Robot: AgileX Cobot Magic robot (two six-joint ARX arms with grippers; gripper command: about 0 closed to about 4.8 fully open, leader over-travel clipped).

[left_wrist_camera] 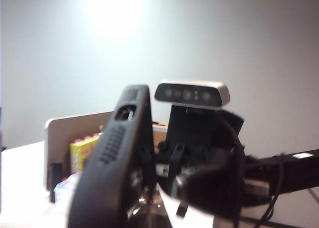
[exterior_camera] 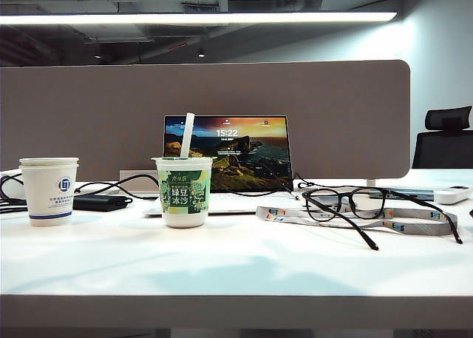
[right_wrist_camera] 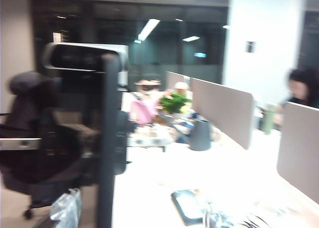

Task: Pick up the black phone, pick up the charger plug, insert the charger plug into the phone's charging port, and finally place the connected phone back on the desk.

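The black phone (left_wrist_camera: 117,153) is held up in the air, seen edge-on, its end with the speaker holes and charging port (left_wrist_camera: 124,113) facing the camera. My left gripper (left_wrist_camera: 149,208) is shut on its lower part. The same phone shows as a dark upright bar (right_wrist_camera: 107,138) in the right wrist view. My right gripper (left_wrist_camera: 199,180) hangs just beyond the phone, under its camera (left_wrist_camera: 192,94); its jaws are a dark blur. A thin black cable (left_wrist_camera: 238,153) curves past it. I cannot make out the charger plug. Neither arm shows above the desk (exterior_camera: 236,257) in the exterior view.
On the desk stand a white paper cup (exterior_camera: 49,190), a green drink cup with a straw (exterior_camera: 184,191), an open laptop (exterior_camera: 229,153), black glasses (exterior_camera: 355,205) on a lanyard (exterior_camera: 414,218) and a matte black block with cables (exterior_camera: 102,203). A partition panel (exterior_camera: 207,94) backs them.
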